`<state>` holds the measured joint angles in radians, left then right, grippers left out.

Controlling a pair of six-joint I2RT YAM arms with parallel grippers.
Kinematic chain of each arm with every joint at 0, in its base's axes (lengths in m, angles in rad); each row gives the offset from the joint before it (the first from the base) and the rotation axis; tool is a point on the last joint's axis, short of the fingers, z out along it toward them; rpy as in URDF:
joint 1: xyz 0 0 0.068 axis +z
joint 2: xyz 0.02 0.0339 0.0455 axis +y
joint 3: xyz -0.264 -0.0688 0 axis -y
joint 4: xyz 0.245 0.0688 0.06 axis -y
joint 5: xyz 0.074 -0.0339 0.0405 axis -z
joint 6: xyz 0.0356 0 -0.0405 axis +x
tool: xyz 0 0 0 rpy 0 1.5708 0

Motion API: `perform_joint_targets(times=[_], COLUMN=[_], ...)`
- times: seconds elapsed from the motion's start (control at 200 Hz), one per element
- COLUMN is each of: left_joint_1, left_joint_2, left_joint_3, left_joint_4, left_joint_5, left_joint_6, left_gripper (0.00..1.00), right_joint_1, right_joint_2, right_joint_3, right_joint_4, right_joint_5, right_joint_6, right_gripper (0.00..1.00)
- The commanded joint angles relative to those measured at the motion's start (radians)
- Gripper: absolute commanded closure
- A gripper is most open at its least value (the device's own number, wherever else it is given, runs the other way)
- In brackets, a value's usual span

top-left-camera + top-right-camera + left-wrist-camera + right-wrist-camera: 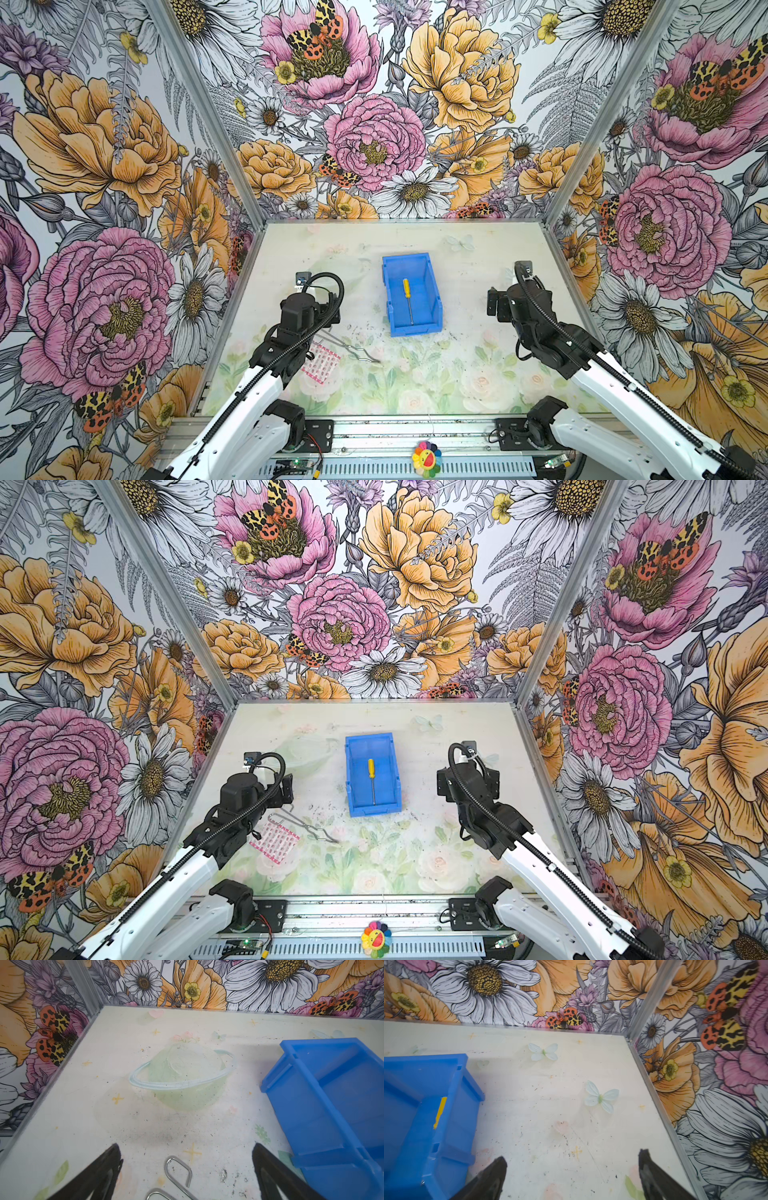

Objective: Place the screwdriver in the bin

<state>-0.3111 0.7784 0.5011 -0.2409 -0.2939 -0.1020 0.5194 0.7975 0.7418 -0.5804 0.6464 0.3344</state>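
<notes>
The screwdriver (408,296) (372,776), yellow handle and thin silver shaft, lies flat on the floor of the blue bin (432,286) (353,771) at mid table. In the right wrist view only a strip of its yellow handle (440,1111) shows over the bin's wall (452,1105). My right gripper (572,1155) (494,305) stands open and empty over bare table, to the right of the bin. On the bin's left, my left gripper (186,1147) (332,309) is open and empty above the looped ends of the wire tongs (178,1174); the bin (311,1095) sits beside it.
Bent silver wire tongs (353,347) (309,827) and a pink checked sheet (320,361) (274,841) lie by the left arm. Floral walls with metal posts close in the table on three sides.
</notes>
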Motion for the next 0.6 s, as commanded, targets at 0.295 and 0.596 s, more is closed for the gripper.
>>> perform_joint_targets(times=[0.295,0.596], left_joint_1=[0.183,0.245], left_joint_2=[0.029,0.163], left_joint_3=[-0.221,-0.205], left_joint_4=[0.386,0.461], left_joint_5=[0.142,0.145], left_joint_6=[0.168,0.141], left_gripper=[0.02,0.01], right_joint_1=[-0.178,-0.268], right_joint_2=[-0.180,-0.059], right_joint_3=[-0.310,-0.447], right_joint_4=[0.264,0.529], right_joint_5=[-0.019,-0.138], right_joint_6=[-0.286,-0.256], right_gripper=[0.01,0.00])
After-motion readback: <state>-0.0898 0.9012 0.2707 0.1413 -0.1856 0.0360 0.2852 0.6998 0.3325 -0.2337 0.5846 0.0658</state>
